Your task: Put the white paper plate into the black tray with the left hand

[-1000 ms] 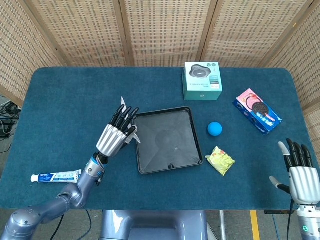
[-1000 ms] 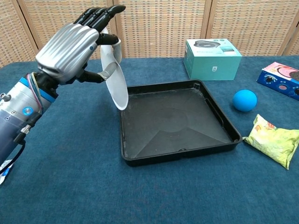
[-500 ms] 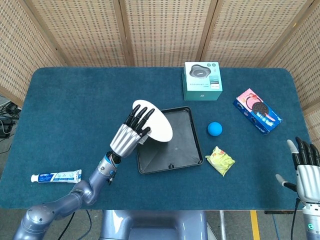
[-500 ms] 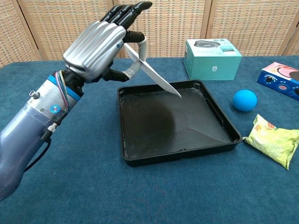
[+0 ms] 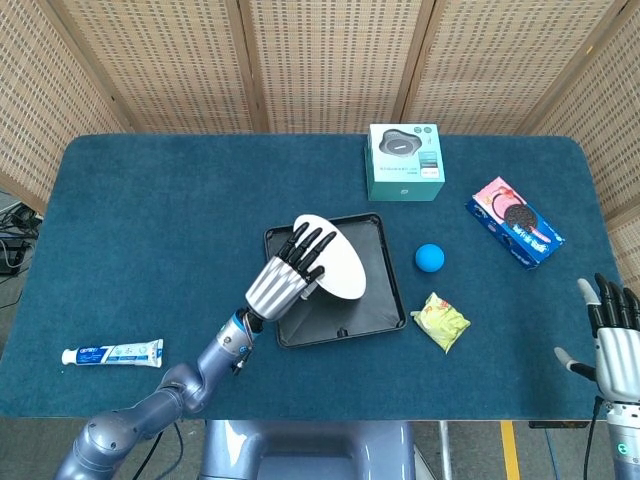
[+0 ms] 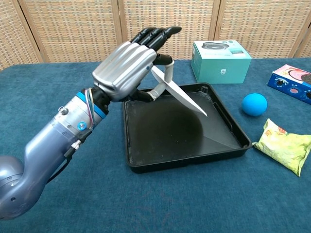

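My left hand holds the white paper plate over the black tray, pinching it at its left edge. The plate hangs tilted, its free edge sloping down toward the tray's right half, not touching the tray floor. The tray lies flat at the table's middle. My right hand stands at the table's right front edge with its fingers spread and nothing in it; the chest view does not show it.
A blue ball and a yellow snack packet lie right of the tray. A teal box stands behind it, a cookie box at far right. A toothpaste tube lies at front left.
My left hand has carried the plate rightward from the tray's left rim to over the tray, turning it from nearly upright to a shallower tilt. The right hand has drawn slightly toward the frame's lower edge.
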